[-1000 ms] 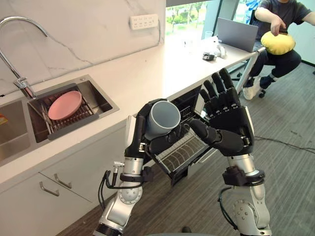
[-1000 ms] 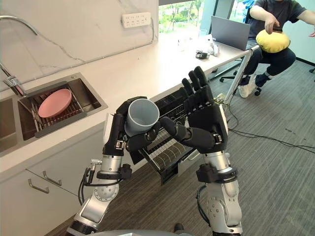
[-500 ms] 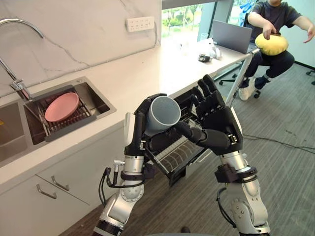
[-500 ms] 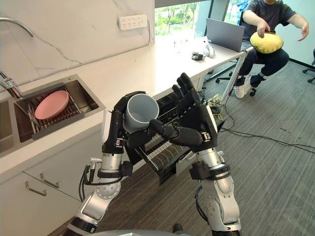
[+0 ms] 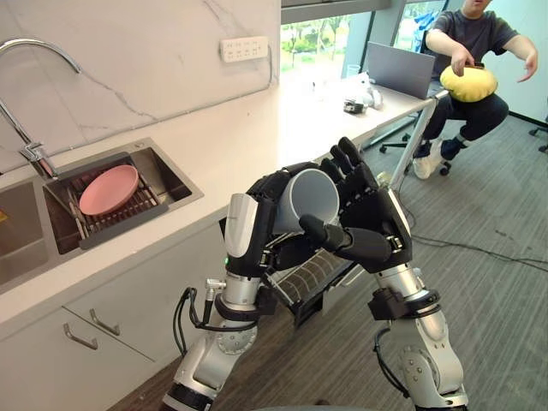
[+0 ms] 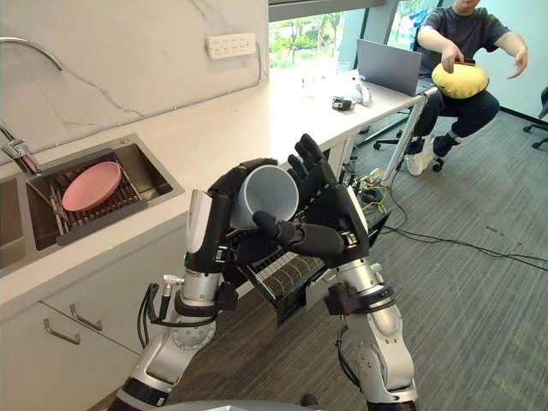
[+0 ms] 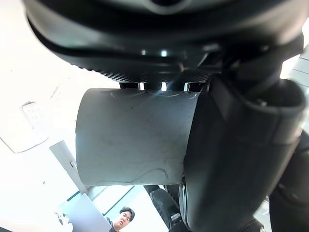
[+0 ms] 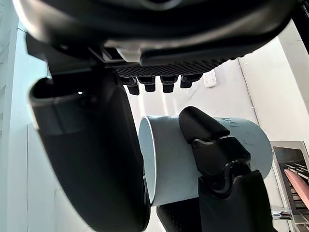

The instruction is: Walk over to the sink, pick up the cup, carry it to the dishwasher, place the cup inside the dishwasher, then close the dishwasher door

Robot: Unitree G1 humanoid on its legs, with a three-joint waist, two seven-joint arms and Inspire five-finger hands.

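My left hand (image 5: 253, 224) is shut on a grey cup (image 5: 310, 197), held at chest height in front of the counter. The cup lies tilted with its mouth toward my right hand (image 5: 374, 224). That hand stands open right beside the cup's rim, fingers straight up and thumb reaching across the near edge of the rim. The left wrist view shows the cup's wall (image 7: 130, 137) clasped by dark fingers (image 7: 231, 159). In the right wrist view the cup (image 8: 166, 166) sits just past the open hand. Below both hands the dishwasher (image 5: 310, 276) stands open with its wire rack pulled out.
A sink (image 5: 175, 175) at the left holds a pink plate (image 5: 108, 188) on a rack, with a tap (image 5: 31, 147) behind it. The white counter (image 5: 257, 120) runs to the right. A person (image 5: 467, 68) sits at the far right holding a yellow cushion, beside a laptop (image 5: 401, 68).
My left hand has swung the cup to the right and tipped its mouth toward my right hand. The right hand has closed in on the cup's rim.
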